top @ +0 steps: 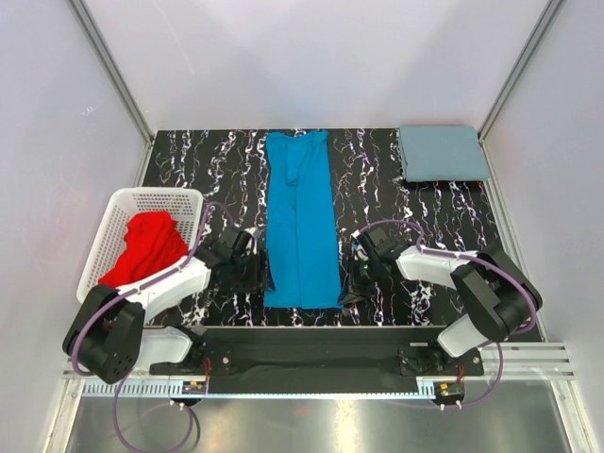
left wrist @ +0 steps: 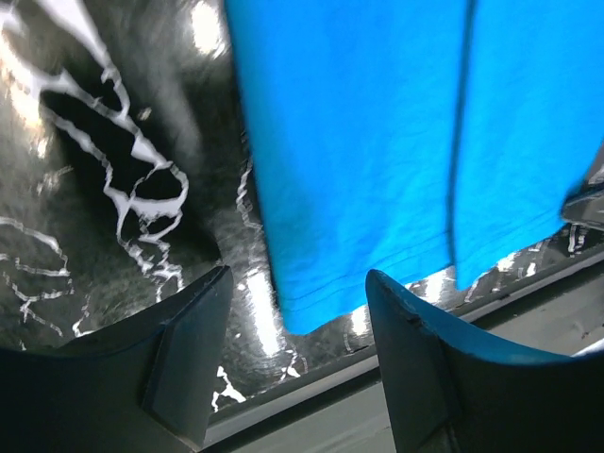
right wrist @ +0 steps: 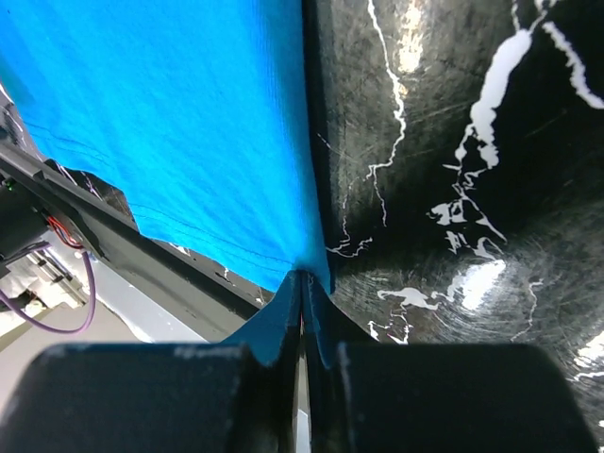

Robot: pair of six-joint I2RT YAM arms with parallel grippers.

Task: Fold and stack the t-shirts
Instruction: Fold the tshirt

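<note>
Pinching the near right hem corner of the bright blue t-shirt with the right claw, clamped tight. Hovering the left claw part open by the near left corner, gripping nothing. Seeing that shirt lying as a long strip mid bench, grey-blue t-shirt folded far right, red t-shirt bunched in the basket.

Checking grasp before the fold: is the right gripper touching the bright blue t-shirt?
Touching. Right wrist view shows the right gripper shut on a hem corner of the bright blue t-shirt.
</note>
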